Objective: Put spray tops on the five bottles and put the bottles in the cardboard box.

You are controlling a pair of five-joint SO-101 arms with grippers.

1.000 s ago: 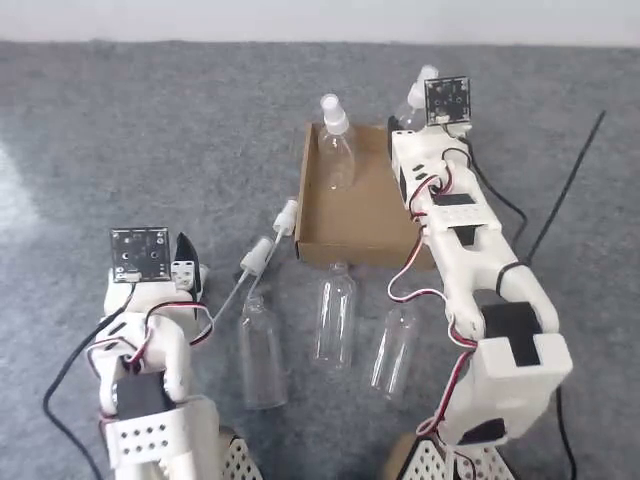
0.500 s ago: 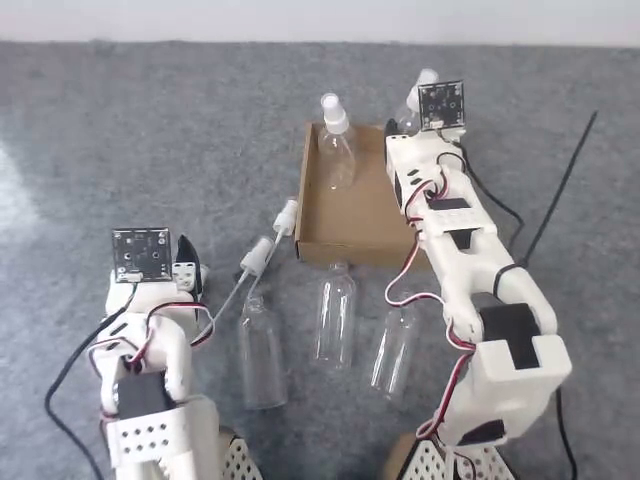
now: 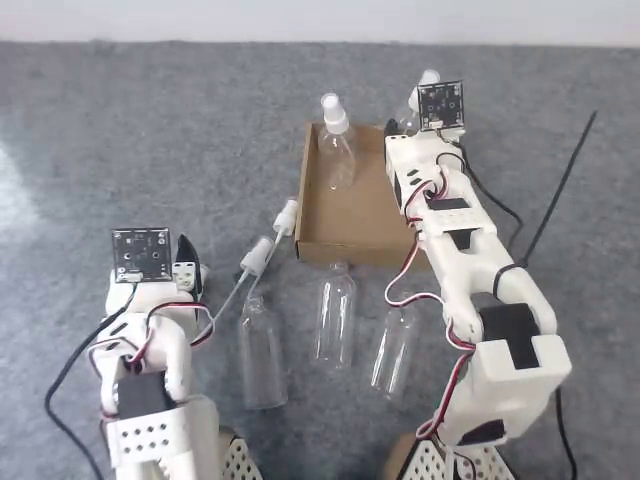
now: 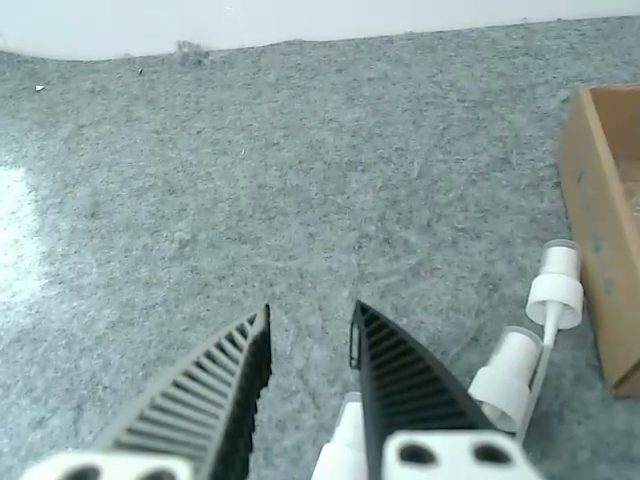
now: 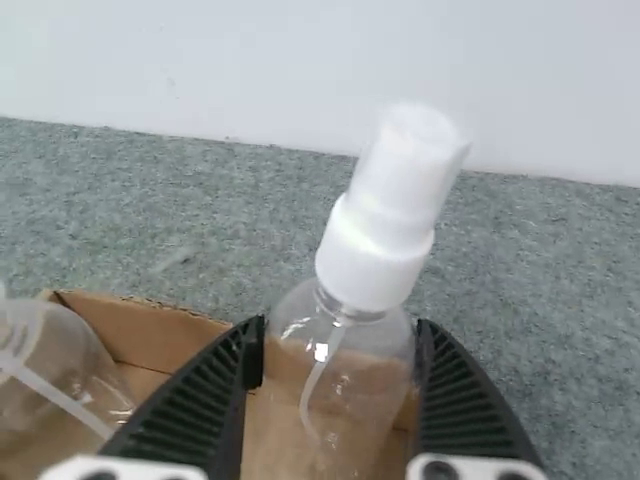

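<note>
My right gripper (image 5: 338,332) is part open around a clear bottle (image 5: 345,385) that wears a white spray top (image 5: 392,225). In the high view this bottle (image 3: 413,103) hangs at the far right corner of the cardboard box (image 3: 365,225). A second capped bottle (image 3: 336,152) lies inside the box, neck toward the far wall. Three uncapped bottles (image 3: 260,345) (image 3: 334,315) (image 3: 393,345) lie on the carpet in front of the box. Two loose spray tops (image 3: 258,257) (image 3: 287,215) lie left of the box. My left gripper (image 4: 310,318) is open and holds nothing, low at the near left, near the spray tops (image 4: 553,290) (image 4: 505,375).
Grey carpet (image 3: 150,130) covers the whole table, with open room at the left and the back. A black cable (image 3: 560,190) runs along the right of the right arm. A white wall (image 5: 200,60) stands behind the box.
The right arm has shifted slightly left with the capped bottle in its gripper, then held still. The left arm has not moved.
</note>
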